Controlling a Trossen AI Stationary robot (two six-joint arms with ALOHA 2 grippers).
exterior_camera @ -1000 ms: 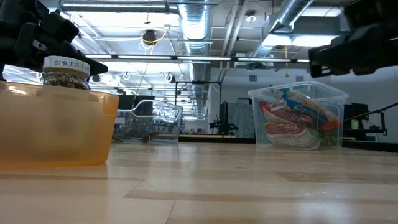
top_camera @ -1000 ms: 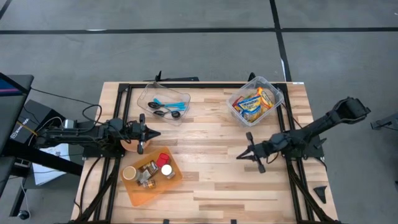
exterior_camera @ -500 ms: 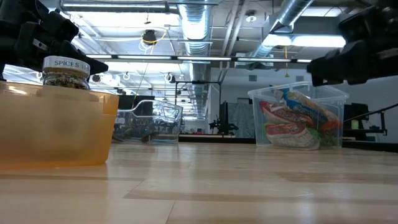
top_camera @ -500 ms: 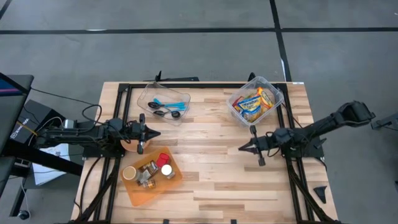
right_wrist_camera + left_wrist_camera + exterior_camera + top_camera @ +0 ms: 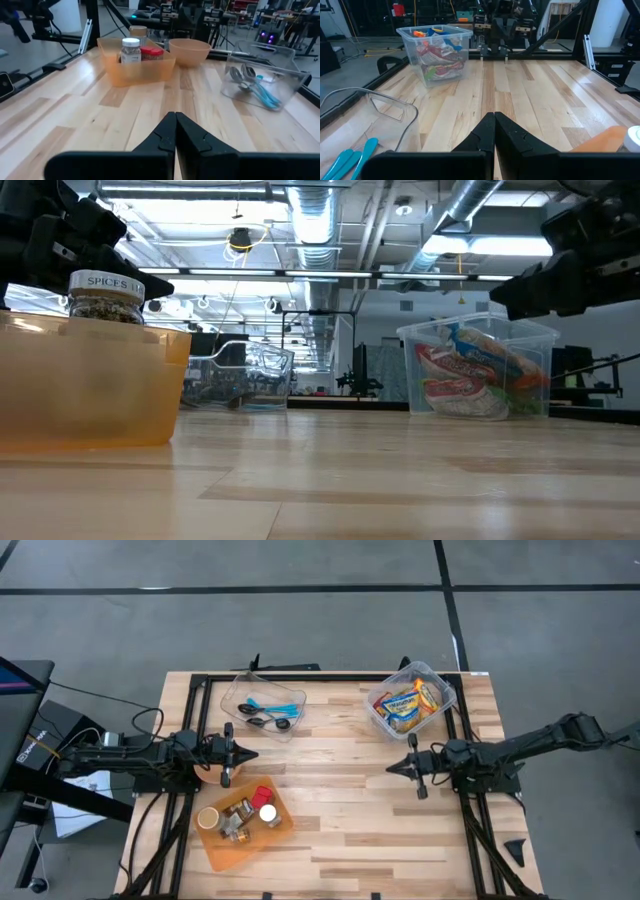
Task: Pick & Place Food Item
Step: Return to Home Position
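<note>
Food packets lie in a clear plastic bin (image 5: 410, 703) at the table's far right, also visible in the low view (image 5: 478, 370) and the left wrist view (image 5: 436, 52). My right gripper (image 5: 392, 769) is shut and holds nothing. It points level toward the table's left, a little nearer than the bin. My left gripper (image 5: 252, 755) is shut and holds nothing. It waits at the left, pointing toward the right, above a tan bowl (image 5: 190, 51).
An orange bin (image 5: 243, 822) with spice jars and a red-lidded jar sits at the near left, and shows again in the right wrist view (image 5: 135, 60). A clear bin of spoons and blue utensils (image 5: 263, 706) stands at the far left. Bare wood lies between the two grippers.
My right gripper has moved a little toward the table's far edge. Its arm has folded lower and it has stayed shut. The left arm has kept still.
</note>
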